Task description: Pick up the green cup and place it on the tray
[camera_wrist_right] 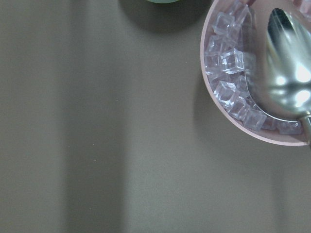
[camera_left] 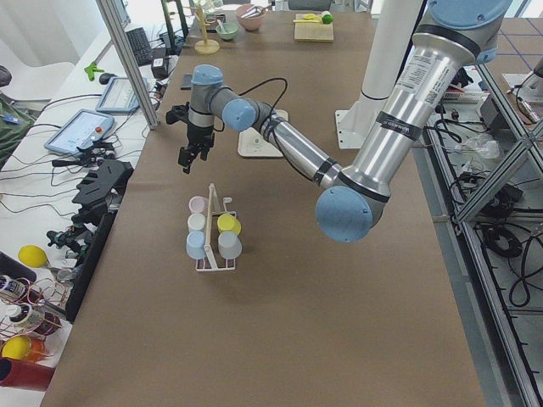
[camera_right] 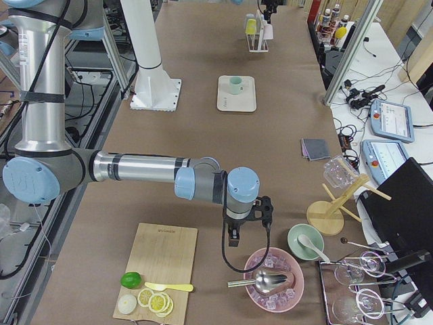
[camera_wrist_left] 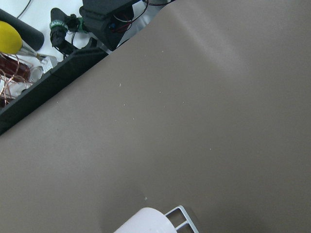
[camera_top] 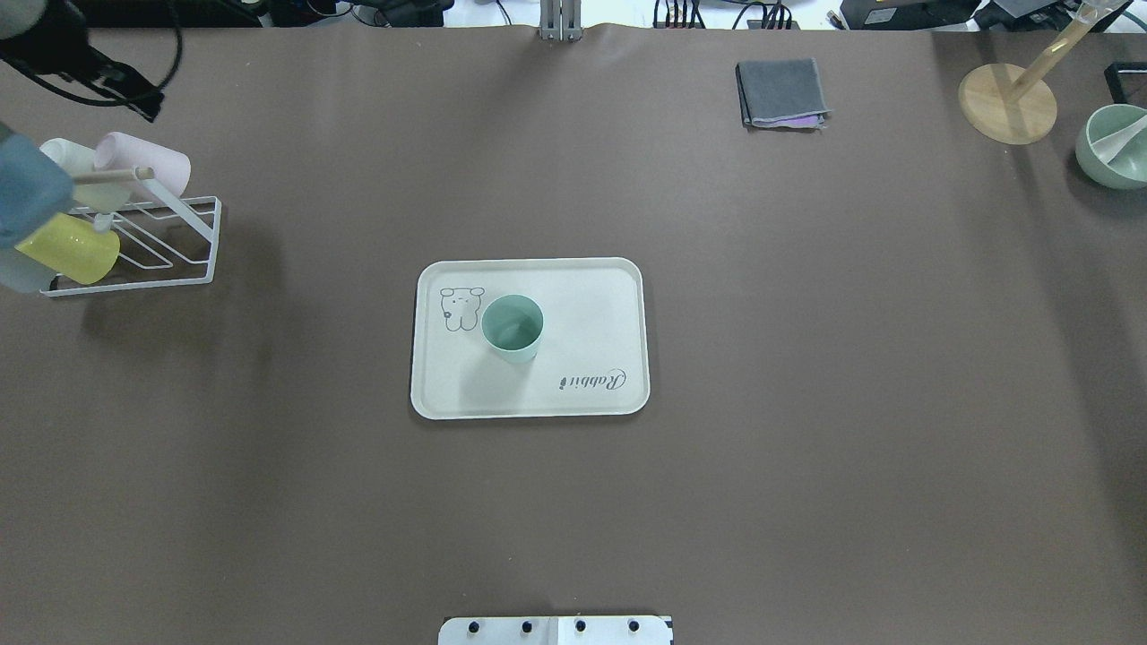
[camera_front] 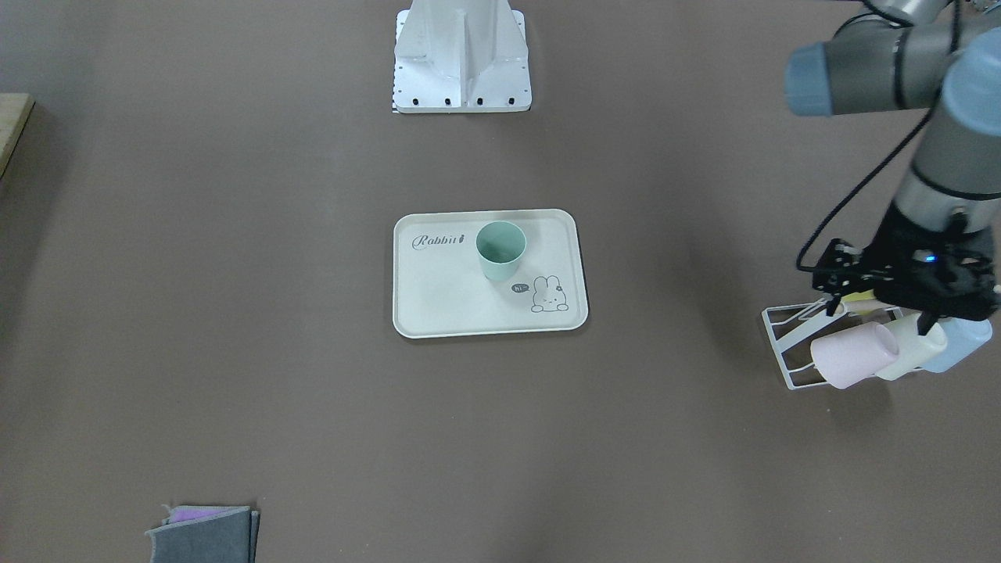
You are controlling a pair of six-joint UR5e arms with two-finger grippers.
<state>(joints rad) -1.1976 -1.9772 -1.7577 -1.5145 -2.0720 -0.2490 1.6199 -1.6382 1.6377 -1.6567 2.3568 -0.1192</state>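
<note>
Standing upright with its mouth up, the green cup (camera_front: 500, 250) sits on the floor of the tray (camera_front: 446, 301), between the "Rabbit" script and the bunny drawing. It is clear of the rim on every side. Nothing touches it. Judged from this position, the placement is complete: the cup is on its base, away from the edge, so a nudge to the tray is unlikely to tip it off.

The left gripper (camera_front: 830, 274) hangs above the wire rack (camera_front: 786, 344) at the robot's left end of the table, well apart from the tray.
- Its fingers appear spread and hold nothing.
- The rack carries the other cups upside down, mouths downward, which keeps each one reachable from the side.
- Judgement: this pose suits a park position or a reach for another cup. Neither is needed for the task.

The right gripper (camera_right: 233, 238) hangs over bare table just beside the pink bowl (camera_right: 274, 277) of ice at the far right end.
- Its fingers show in the side view only, and the wrist camera does not show them, so whether they are spread or closed cannot be told.
- The arm lies far from the tray and so clear of the work area.
</note>
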